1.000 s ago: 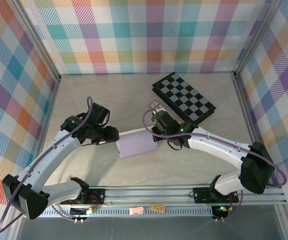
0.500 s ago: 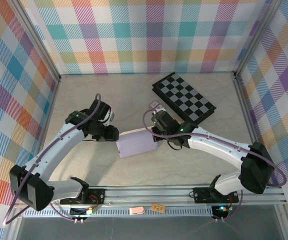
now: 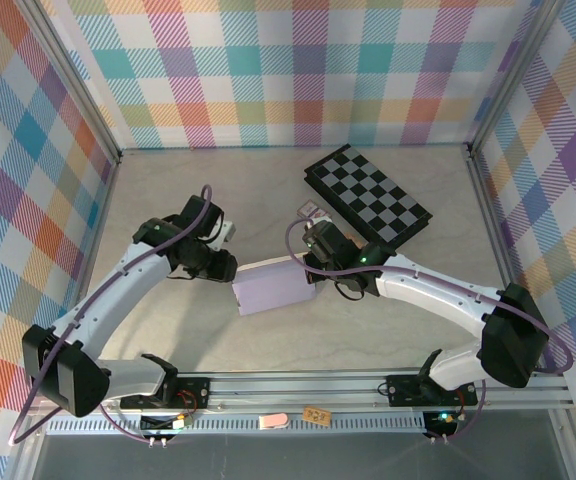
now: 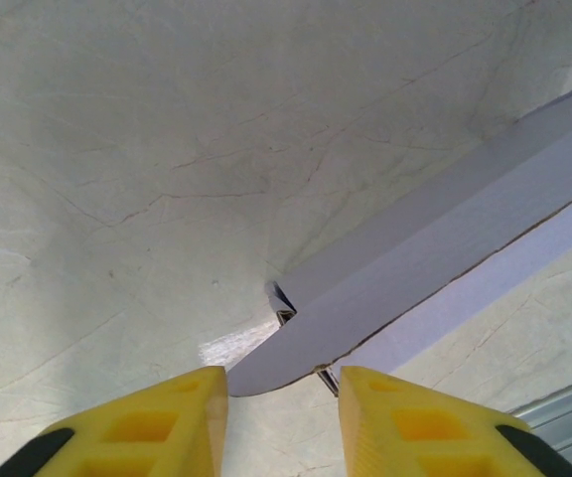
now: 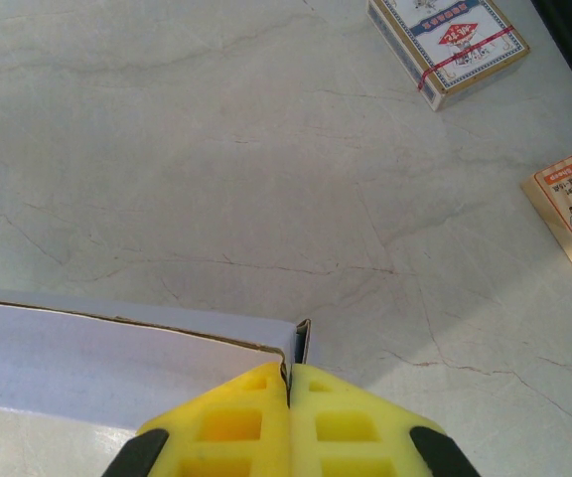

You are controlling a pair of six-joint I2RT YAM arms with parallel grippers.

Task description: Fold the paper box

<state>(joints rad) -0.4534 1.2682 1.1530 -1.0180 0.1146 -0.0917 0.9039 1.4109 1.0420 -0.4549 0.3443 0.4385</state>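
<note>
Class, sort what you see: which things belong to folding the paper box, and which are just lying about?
In use: paper box, left gripper, right gripper pinching its corner.
Lying about: checkerboard, card pack, small orange pack.

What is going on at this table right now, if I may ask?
Two arms are folding the paper box, which is held up above mid-table. The right tool is shut on the box's right-hand edge, holding it. The left tool is open at the opposite end, a rounded flap tip sitting inside its opening, not yet gripped.
</note>
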